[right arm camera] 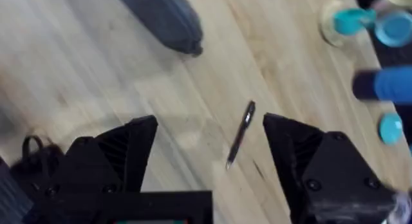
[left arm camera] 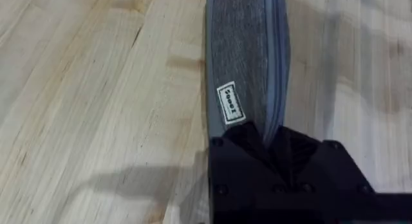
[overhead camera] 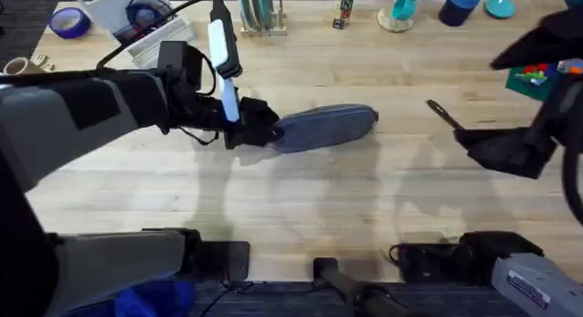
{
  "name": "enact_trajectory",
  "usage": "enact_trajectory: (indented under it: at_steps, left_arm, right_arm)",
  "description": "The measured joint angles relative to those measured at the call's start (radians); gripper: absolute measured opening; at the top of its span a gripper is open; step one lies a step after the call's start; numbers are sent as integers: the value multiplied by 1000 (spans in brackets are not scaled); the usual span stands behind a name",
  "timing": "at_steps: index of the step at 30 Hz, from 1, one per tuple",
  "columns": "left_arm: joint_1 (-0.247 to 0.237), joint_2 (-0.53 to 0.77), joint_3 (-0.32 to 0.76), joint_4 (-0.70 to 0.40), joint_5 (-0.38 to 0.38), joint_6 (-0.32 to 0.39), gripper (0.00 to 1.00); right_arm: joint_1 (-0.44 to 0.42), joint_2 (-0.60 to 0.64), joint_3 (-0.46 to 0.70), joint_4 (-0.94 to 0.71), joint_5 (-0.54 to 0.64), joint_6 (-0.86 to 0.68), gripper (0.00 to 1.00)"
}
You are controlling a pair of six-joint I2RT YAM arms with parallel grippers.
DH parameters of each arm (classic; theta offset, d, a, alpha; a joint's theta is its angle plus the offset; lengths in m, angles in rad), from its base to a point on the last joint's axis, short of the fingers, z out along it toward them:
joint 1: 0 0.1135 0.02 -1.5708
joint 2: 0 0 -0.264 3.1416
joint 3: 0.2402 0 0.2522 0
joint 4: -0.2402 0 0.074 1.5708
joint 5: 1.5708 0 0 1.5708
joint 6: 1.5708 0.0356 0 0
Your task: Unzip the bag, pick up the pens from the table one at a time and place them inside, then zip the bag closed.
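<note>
My left jaws (overhead camera: 260, 130) are clamped on the near end of the bag (overhead camera: 328, 126), which lies flat on the tabletop (overhead camera: 301, 208) near its middle, its long axis running away from my left arm toward my right side. In my left wrist view the bag (left arm camera: 241, 69) stretches straight out from between my fingers (left arm camera: 244, 147), the zipper line running along its length on one side and a small white label (left arm camera: 230, 102) sewn on its grey-blue fabric just ahead of where I pinch it. My right jaws (overhead camera: 496, 148) stand wide open above the tabletop, well apart from the bag and off to its right. A dark pen (overhead camera: 444, 114) lies on the wood just beside them, on the bag's side. My right wrist view looks down on that pen (right arm camera: 240, 135), slim and dark with a shiny part, lying in the gap between my two spread fingers (right arm camera: 122, 153) without touching either, and the rounded far end of the bag (right arm camera: 167, 18) lies beyond it.
</note>
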Motion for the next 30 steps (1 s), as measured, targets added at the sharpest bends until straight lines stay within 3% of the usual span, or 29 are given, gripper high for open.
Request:
enact_trajectory:
  at_steps: [13, 25, 30]
  left_arm:
    - [0, 0, 0, 0, 0, 0, 43]
    - [0, 0, 0, 0, 0, 0, 43]
    - [0, 0, 0, 0, 0, 0, 43]
  right_arm:
    - [-84, 239, -31, -5, -208, -328, 997]
    - [-98, 387, -31, -4, -236, -399, 997]
    - [-98, 424, -31, -17, -244, -530, 997]
